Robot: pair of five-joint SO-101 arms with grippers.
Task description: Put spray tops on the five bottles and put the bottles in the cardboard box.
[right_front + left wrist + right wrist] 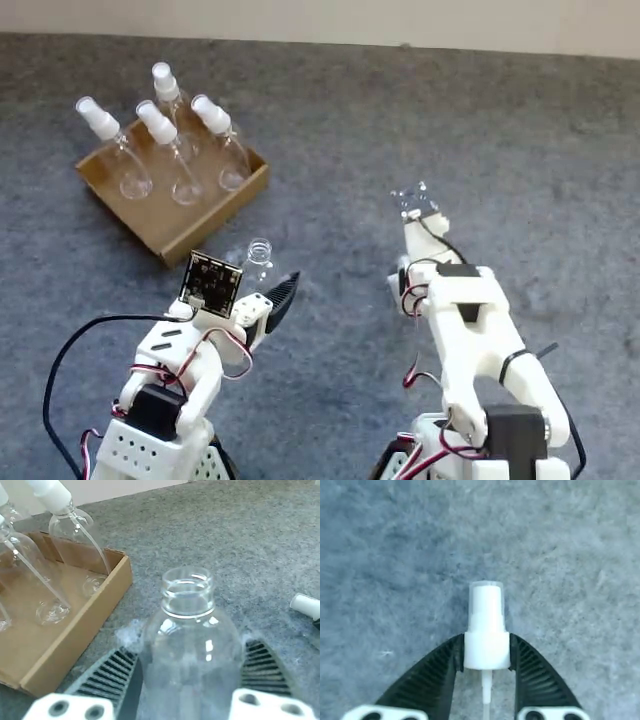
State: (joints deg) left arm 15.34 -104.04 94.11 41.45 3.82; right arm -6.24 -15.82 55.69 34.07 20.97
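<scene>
Bottle status: left jaws are closed on the body of the clear plastic bottle with an open neck (pixel 190 630), held just near-right of the shallow brown cardboard box (pixel 215 232) on the left side of the grey felt-like surface (pixel 530 130). Right jaws are clamped on the collar of the white spray top (pixel 486 625), thin dip tube running back between them, over the surface right of centre and well apart from the bottle. Four clear bottles with white spray tops (pixel 178 150) stand in the box at far left, leaning slightly.
</scene>
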